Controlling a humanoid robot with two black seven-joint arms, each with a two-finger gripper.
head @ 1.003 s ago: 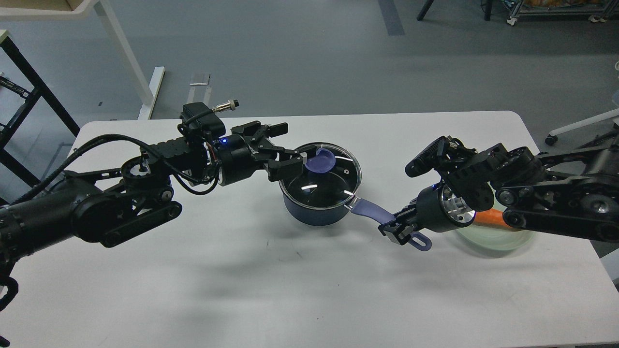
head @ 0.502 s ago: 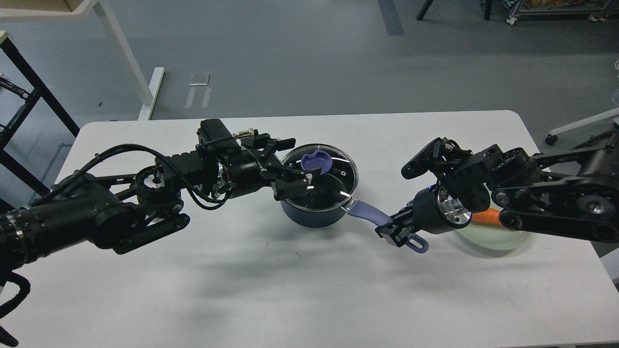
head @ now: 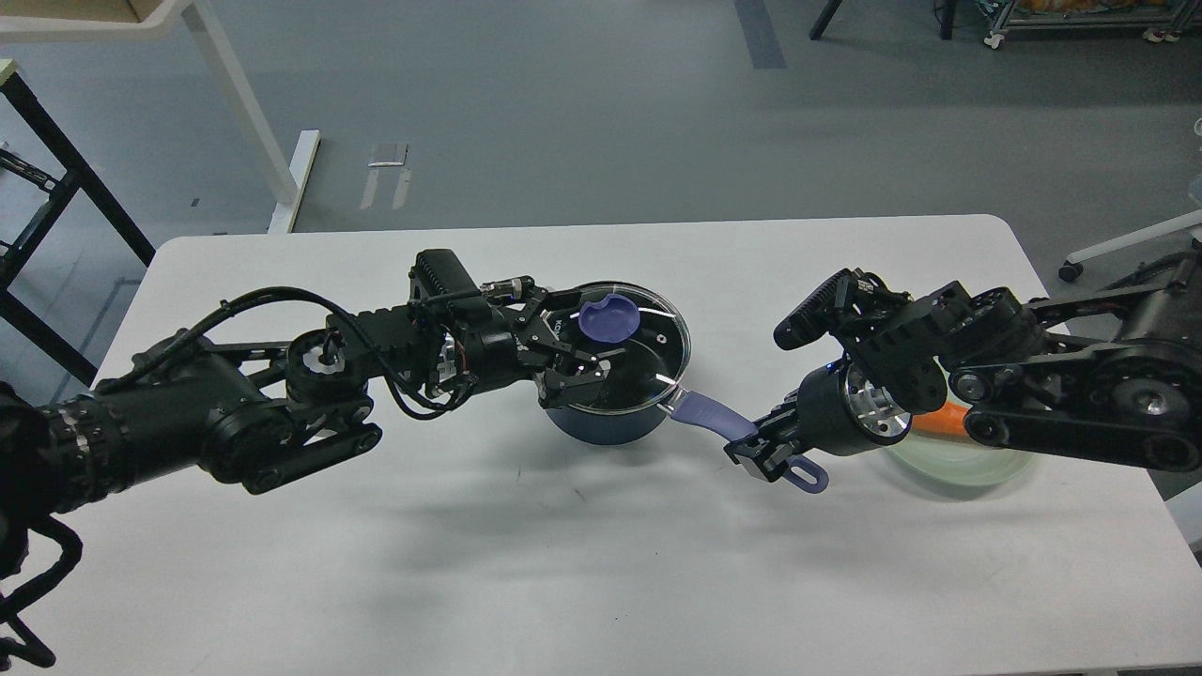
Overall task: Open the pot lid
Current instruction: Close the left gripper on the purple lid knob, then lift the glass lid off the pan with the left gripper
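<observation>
A dark blue pot (head: 610, 422) stands in the middle of the white table (head: 563, 563). A glass lid (head: 648, 352) with a purple knob (head: 608, 319) covers it. My left gripper (head: 580, 345) reaches in from the left over the lid's left half, just short of the knob. Its jaws are spread apart, one finger (head: 556, 314) behind and one (head: 584, 377) in front. My right gripper (head: 762, 451) is shut on the pot's purple handle (head: 714, 416) near its far end.
A pale green glass plate (head: 958, 465) with an orange carrot (head: 939, 421) lies under my right arm at the right. A white table leg (head: 235, 103) and a black frame (head: 56, 188) stand on the floor behind the table.
My left gripper has moved right and rolled over the lid, closing in on the purple knob. My right gripper and the pot handle have shifted slightly left.
</observation>
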